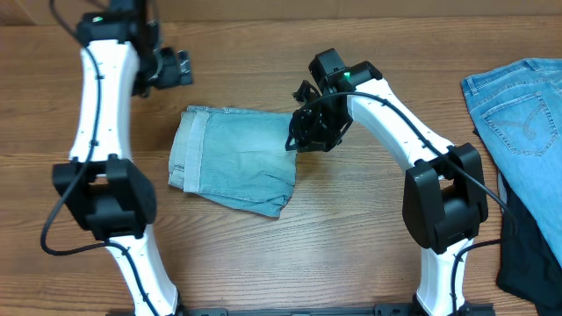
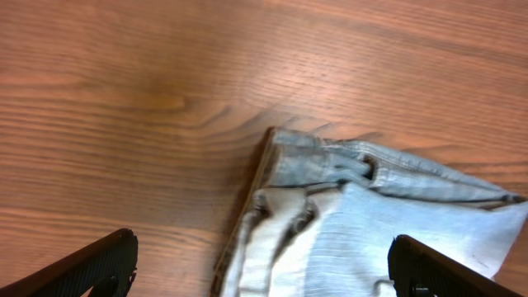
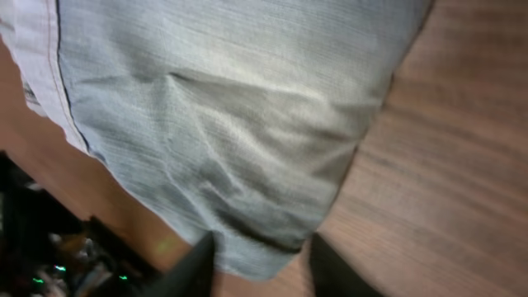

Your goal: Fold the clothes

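Observation:
The pale light-blue denim shorts (image 1: 233,158) lie folded into a compact bundle left of the table's middle, with the waistband on the left. My right gripper (image 1: 299,140) is at the bundle's right edge. In the right wrist view its fingers (image 3: 262,247) stand apart around a corner of the shorts (image 3: 231,107), with bare wood showing beside the right finger. My left gripper (image 1: 180,68) is up at the back left, off the cloth. In the left wrist view it is wide open (image 2: 260,247) above the waistband corner of the shorts (image 2: 371,231).
Medium-blue jeans (image 1: 518,114) lie at the right edge of the table. A dark garment (image 1: 531,254) lies below them. Bare wood surrounds the shorts.

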Tool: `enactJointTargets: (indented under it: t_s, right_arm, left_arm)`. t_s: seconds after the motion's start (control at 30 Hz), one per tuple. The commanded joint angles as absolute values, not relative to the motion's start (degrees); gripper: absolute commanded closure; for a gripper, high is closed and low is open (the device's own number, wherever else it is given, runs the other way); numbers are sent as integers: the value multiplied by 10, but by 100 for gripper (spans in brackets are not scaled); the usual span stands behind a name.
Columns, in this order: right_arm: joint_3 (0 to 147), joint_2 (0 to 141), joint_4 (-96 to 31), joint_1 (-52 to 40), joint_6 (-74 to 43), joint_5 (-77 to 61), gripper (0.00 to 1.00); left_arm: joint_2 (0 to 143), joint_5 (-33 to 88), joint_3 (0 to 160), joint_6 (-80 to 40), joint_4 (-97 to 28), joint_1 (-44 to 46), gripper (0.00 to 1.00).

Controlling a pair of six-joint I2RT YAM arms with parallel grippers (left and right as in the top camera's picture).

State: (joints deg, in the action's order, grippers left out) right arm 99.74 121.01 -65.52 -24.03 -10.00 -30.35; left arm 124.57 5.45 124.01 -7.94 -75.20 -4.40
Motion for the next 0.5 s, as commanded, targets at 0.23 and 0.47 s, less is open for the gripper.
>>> enactJointTargets:
  t_s: [0.23,0.47]
  right_arm:
    - [1012,1197,-516,-240,-59,-204,15]
    - [962,1199,-440,-240,-60,-204,21]
  left_arm:
    - [1415,308,1125,75,-739,-75,0]
    - [1439,354,1125,119,-764,-68,0]
